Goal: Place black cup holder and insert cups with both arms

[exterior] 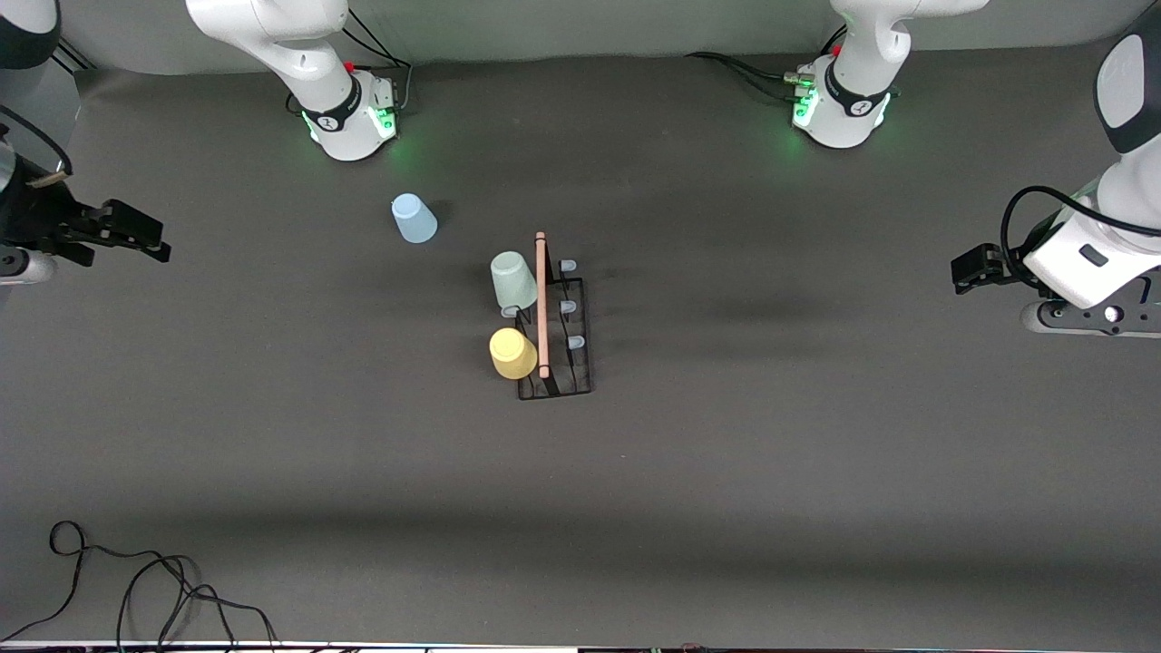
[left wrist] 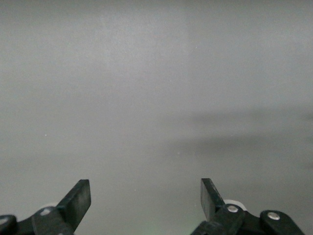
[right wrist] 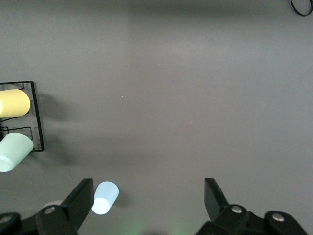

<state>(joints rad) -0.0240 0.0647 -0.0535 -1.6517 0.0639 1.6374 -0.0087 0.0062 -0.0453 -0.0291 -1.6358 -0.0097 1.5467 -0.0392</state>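
Note:
The black cup holder [exterior: 555,328] stands at the table's middle, its wooden rod handle [exterior: 541,304] on top. A pale green cup [exterior: 513,280] and a yellow cup [exterior: 513,353] sit on pegs on its side toward the right arm's end. The yellow cup is nearer the front camera. A light blue cup [exterior: 414,219] stands upside down on the table, closer to the right arm's base. My right gripper [right wrist: 149,196] is open and empty, high over the right arm's end, with the blue cup [right wrist: 105,197] below. My left gripper [left wrist: 145,196] is open and empty over bare table at the left arm's end.
Three pegs with pale tips [exterior: 568,307] on the holder's side toward the left arm's end carry nothing. Black cables [exterior: 136,589] lie at the table's front corner at the right arm's end. The holder's edge [right wrist: 38,122] shows in the right wrist view.

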